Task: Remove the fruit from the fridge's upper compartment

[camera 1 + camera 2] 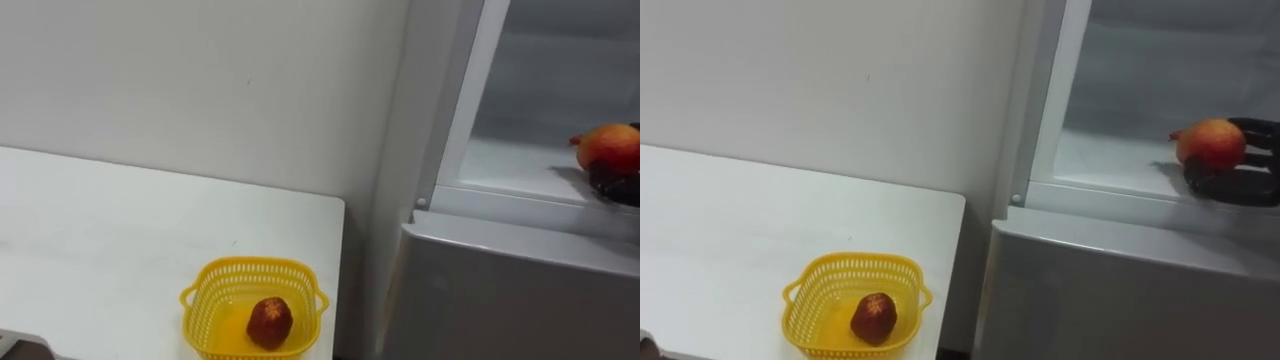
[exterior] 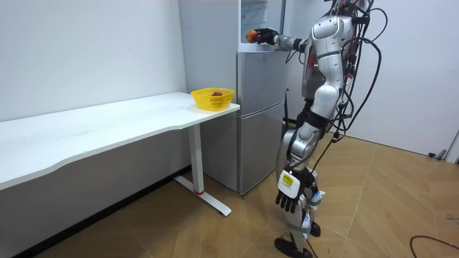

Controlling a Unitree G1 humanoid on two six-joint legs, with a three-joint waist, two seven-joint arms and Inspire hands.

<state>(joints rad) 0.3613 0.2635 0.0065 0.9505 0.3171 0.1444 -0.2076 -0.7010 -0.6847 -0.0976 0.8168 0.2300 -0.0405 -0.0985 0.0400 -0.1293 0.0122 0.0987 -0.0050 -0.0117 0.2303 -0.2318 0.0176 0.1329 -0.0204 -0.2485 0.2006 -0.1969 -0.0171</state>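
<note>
A red and yellow round fruit (image 1: 1211, 142) sits at the front of the open upper fridge compartment (image 1: 1110, 165). My right hand (image 1: 1238, 182) reaches in from the right, its dark fingers curled under and behind the fruit. In the room view I stand facing the fridge with my right arm stretched up to the fruit (image 2: 252, 34). My left hand (image 2: 289, 197) hangs by my leg with relaxed fingers. A yellow basket (image 1: 800, 292) on the white table (image 1: 730, 220) holds a dark red fruit (image 1: 873, 318).
The fridge's shut grey lower door (image 1: 1120, 290) stands right beside the table's end. The basket sits near the table corner closest to the fridge. A white wall runs behind the table. Wooden floor lies around my feet.
</note>
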